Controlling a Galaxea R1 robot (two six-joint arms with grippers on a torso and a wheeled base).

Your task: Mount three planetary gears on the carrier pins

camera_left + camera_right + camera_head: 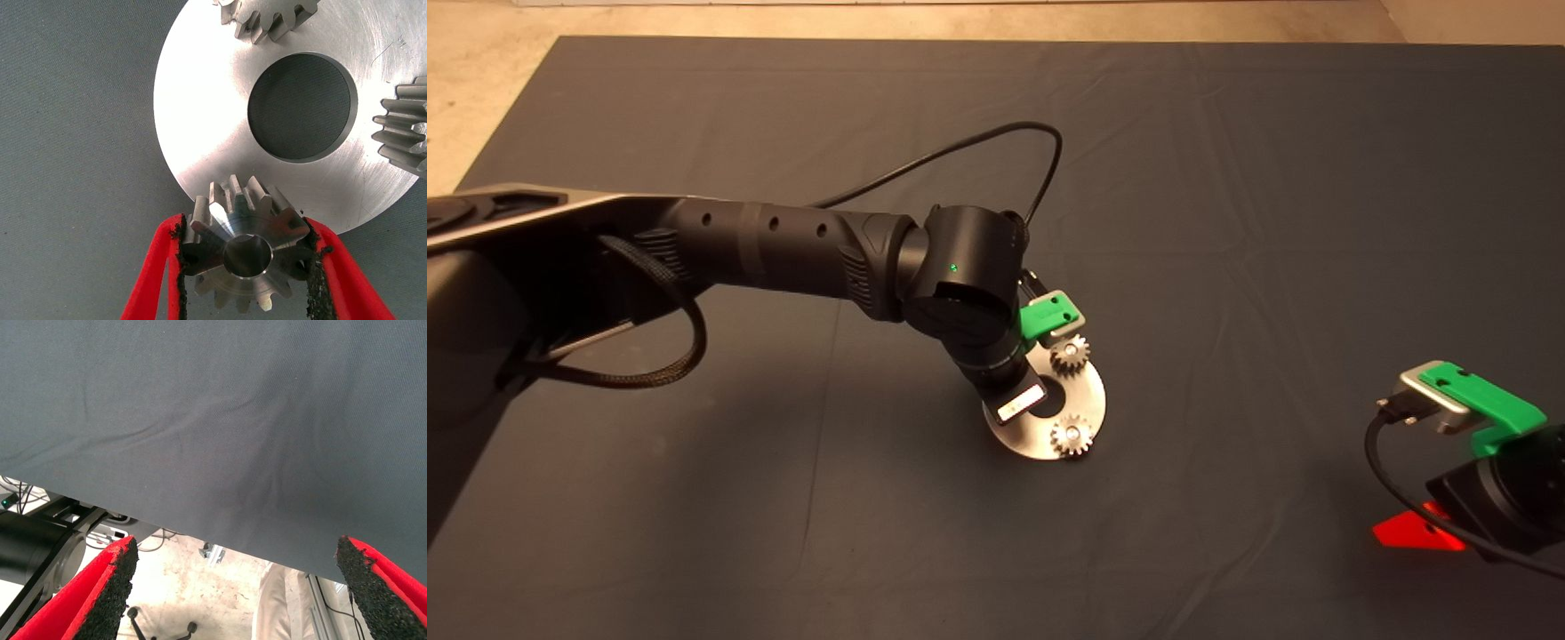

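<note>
Third planetary gear (247,257): clenched in left hand (247,267), at disc (200,167) rim; bore is best centred over pin before release. Right hand (233,587): released, parked.

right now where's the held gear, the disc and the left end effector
held gear (248,250), left wrist view, its hub face
disc (200,127), left wrist view, bare flat face
left end effector (248,280), left wrist view, between its fingertips

Two gears (1069,356) sit on the disc (1094,396); a third (243,247) overlaps its edge.
</note>
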